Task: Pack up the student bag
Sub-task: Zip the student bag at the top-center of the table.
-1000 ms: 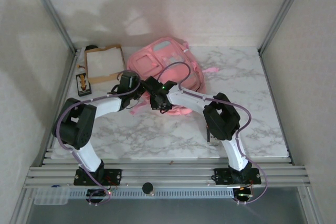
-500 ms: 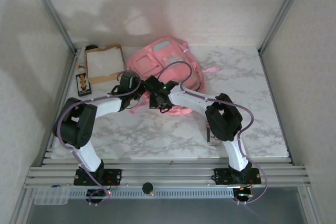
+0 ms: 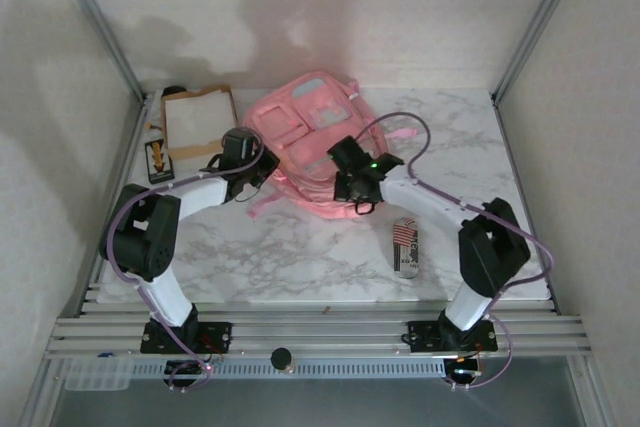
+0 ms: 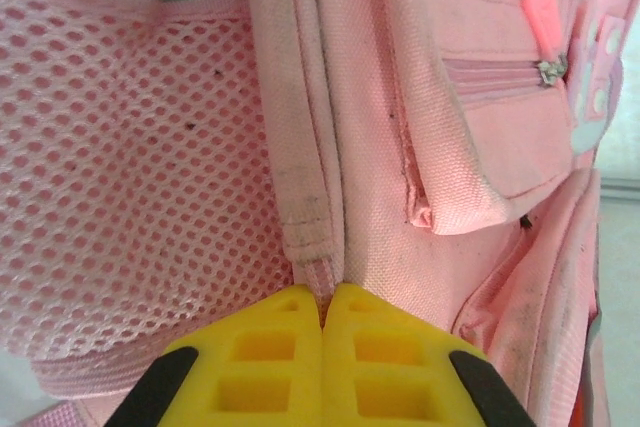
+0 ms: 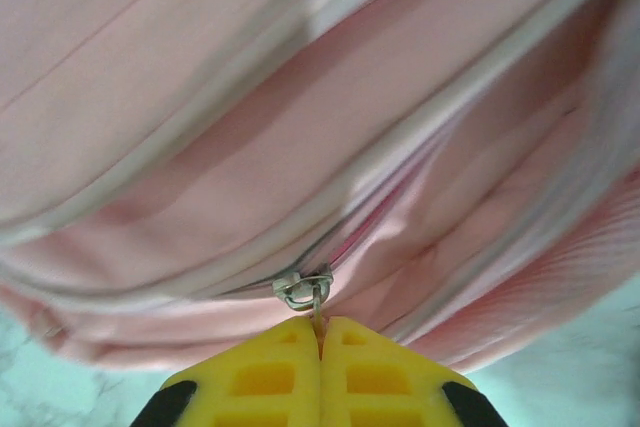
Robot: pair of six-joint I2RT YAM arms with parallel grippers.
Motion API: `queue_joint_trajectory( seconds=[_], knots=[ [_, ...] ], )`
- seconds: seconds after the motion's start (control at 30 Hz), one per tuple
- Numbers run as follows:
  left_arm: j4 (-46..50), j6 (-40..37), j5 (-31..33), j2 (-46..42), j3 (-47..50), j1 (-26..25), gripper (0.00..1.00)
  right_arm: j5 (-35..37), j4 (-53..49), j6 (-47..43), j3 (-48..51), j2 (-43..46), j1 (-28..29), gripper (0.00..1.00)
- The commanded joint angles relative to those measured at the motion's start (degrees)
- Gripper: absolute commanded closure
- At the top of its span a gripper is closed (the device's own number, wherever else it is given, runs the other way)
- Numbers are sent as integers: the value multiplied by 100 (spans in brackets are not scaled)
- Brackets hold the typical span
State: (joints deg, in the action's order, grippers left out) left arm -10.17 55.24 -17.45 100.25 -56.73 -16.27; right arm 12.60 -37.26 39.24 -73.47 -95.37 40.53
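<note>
The student bag (image 3: 305,127), a pink backpack, lies at the back middle of the table. My left gripper (image 3: 263,169) is at the bag's left side. In the left wrist view its yellow fingers (image 4: 270,347) are shut on a narrow pink webbing strip (image 4: 318,272), between the mesh side pocket (image 4: 130,167) and the front pocket (image 4: 490,137); the left gripper (image 4: 322,292) leaves no gap. My right gripper (image 3: 348,177) is at the bag's near edge. The right gripper (image 5: 320,322) is shut on the metal zip pull, just below the slider (image 5: 303,289).
A shallow cardboard box (image 3: 198,119) stands at the back left, with a small dark and orange item (image 3: 158,159) in front of it. A red-and-white striped item (image 3: 405,245) lies on the marble table (image 3: 300,257), right of centre. Metal frame posts flank the table.
The right arm swung out to the right, uncovering the striped item, and its gripper travelled right along the bag's near edge. The left gripper closed fully and shifted slightly back and left.
</note>
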Motion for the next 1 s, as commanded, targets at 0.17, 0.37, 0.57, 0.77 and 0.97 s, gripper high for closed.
queue_joint_trajectory(
  seconds=[0.17,0.37,0.57,0.77,0.97],
  knots=[
    [-364,-42,-623,-341,60,464,53,-160,-299,-401,4,353,86,100],
    [-636,1271,-136,-1794,1391,-394,45,-492,33,-450,-19,188,262,100],
    [-1694,2978,577,-1941,1900,-1957,49,-492,280,-531,165,213,291,100],
    [-1681,3600,1014,-1323,1606,-2542,53,-564,478,-558,313,238,299,100],
    [-1562,4063,1471,-899,1395,-2635,61,-645,670,-558,478,256,306,100]
  ],
)
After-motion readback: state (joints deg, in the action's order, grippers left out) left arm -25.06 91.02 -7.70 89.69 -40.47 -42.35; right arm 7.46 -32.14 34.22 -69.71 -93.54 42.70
